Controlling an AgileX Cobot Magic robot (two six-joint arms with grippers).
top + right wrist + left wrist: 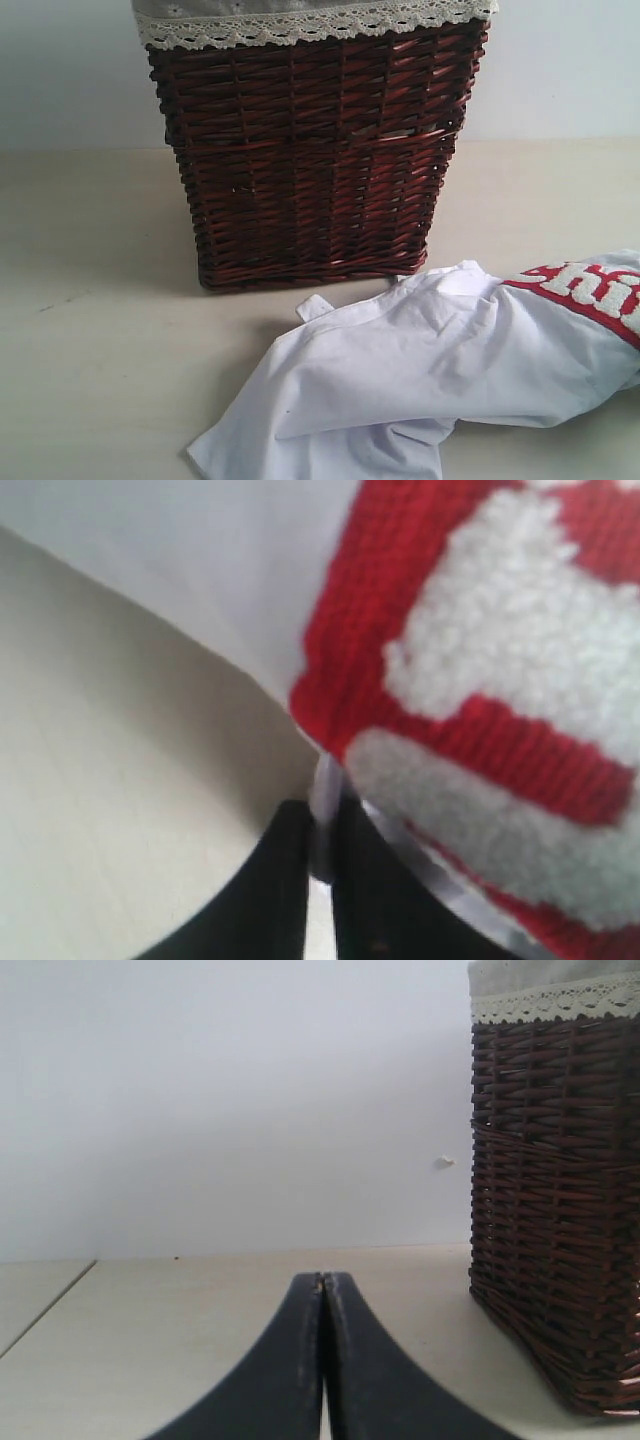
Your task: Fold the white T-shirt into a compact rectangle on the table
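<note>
- Left gripper (322, 1285): the fingers are pressed flat together with nothing between them; it sits well above bare table (90, 350), near the basket and well apart from the shirt
- Basket (310, 150): dark wicker, upright at mid-table, with a lace-edged liner (300, 25) over its rim
- Shirt (430, 380): a rumpled white heap lying on the table in front of the basket and to its right; its near edge comes close to the basket's lower corner, but I cannot tell if they touch
- Red band (590, 290): it shows at the far right of the shirt, slanted, and runs out of frame
- Right gripper (322, 825): the fingers are all but closed, pinching a thin fold of the shirt's edge right beside the red band
- Progress, as I judge it: barely begun; the shirt is neither spread flat nor creased anywhere on purpose, so the smoothing and every fold are left to do
- Hard to tell: the exterior view cuts off the shirt's right and lower parts and shows neither arm; sleeves and collar are lost in the wrinkles; the letters cannot be read; how far the pinched edge is off the table is unclear
</note>
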